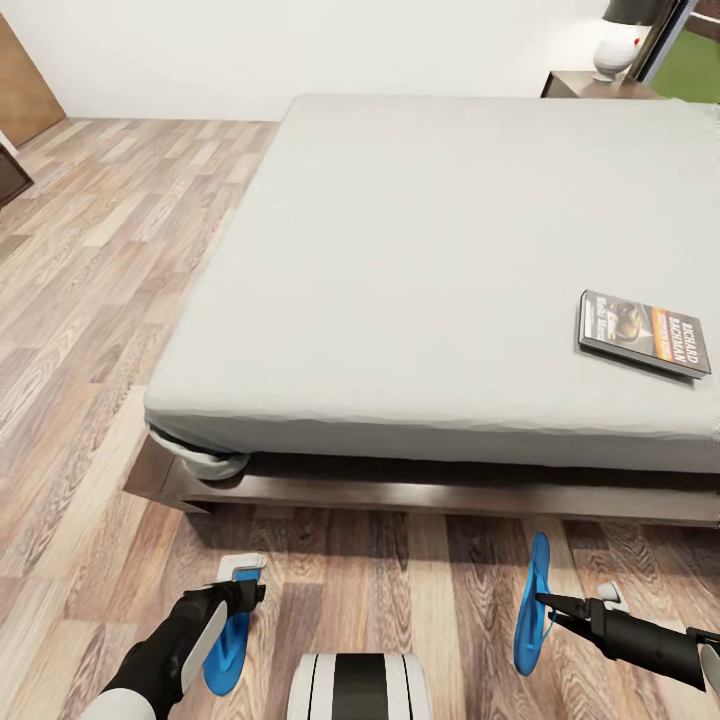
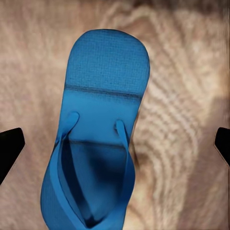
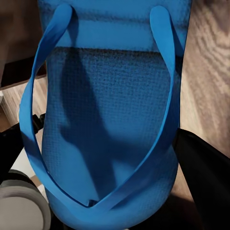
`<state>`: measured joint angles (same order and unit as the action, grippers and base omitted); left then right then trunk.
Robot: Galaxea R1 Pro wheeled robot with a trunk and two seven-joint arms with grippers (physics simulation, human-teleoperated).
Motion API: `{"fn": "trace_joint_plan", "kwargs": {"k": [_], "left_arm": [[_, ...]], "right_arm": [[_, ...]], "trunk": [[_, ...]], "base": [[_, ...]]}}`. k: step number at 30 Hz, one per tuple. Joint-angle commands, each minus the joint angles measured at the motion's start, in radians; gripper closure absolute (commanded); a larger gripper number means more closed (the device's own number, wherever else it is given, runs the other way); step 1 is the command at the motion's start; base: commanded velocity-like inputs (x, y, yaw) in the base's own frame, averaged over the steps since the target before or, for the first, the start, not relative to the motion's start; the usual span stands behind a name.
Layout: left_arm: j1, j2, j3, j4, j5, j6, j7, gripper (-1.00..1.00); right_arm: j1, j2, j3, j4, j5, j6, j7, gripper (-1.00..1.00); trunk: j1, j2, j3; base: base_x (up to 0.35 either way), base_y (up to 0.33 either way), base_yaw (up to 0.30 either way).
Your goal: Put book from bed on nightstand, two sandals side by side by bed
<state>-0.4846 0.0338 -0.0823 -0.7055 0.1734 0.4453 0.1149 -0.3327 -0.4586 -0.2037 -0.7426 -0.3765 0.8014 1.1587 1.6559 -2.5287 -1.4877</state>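
Your left pincer hangs over the left sandal, which lies flat on the floor near the bed's foot; in the left wrist view its fingertips stand wide apart, holding nothing, the sandal's long axis running between them. To the right, your right pincer is closed on the right sandal, held on edge with its length pointing toward the bed. The book lies on the mattress at the right, nearer your right arm. The sandals are well apart, so bring one over to the other.
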Motion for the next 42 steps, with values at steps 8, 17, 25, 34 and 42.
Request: {"fn": "trace_joint_plan", "kwargs": {"k": [8, 17, 25, 34, 42], "left_arm": [[0.000, 0.003, -0.006, -0.003, 0.013, 0.001, 0.005, -1.00], [0.000, 0.108, 0.000, -0.003, 0.019, 0.001, -0.364, -1.00], [0.001, 0.162, 0.118, -0.002, 0.066, -0.003, -0.547, -1.00], [0.018, 0.165, 0.197, 0.157, 0.101, -0.064, -0.681, -1.00], [0.018, 0.164, 0.214, 0.222, 0.114, -0.127, -0.777, -1.00]], "right_arm": [[0.000, 0.000, 0.000, 0.000, -0.002, 0.005, 0.001, 1.00], [0.000, 0.000, 0.000, 0.000, -0.001, 0.005, 0.001, 1.00], [0.000, 0.000, 0.000, 0.000, 0.002, 0.004, 0.000, 1.00], [0.000, 0.002, 0.005, 0.010, 0.010, -0.009, -0.009, 1.00], [0.000, 0.002, 0.005, 0.008, 0.063, -0.040, -0.110, 1.00]], "trunk": [[-0.001, 0.000, 0.003], [-0.001, 0.000, 0.003], [-0.001, 0.000, 0.003], [-0.001, 0.000, 0.003], [-0.001, 0.000, 0.003]], "base": [[0.000, 0.000, 0.000], [0.000, 0.000, 0.000], [0.000, 0.000, 0.000], [0.000, 0.000, 0.000], [0.000, 0.000, 0.000]]}}
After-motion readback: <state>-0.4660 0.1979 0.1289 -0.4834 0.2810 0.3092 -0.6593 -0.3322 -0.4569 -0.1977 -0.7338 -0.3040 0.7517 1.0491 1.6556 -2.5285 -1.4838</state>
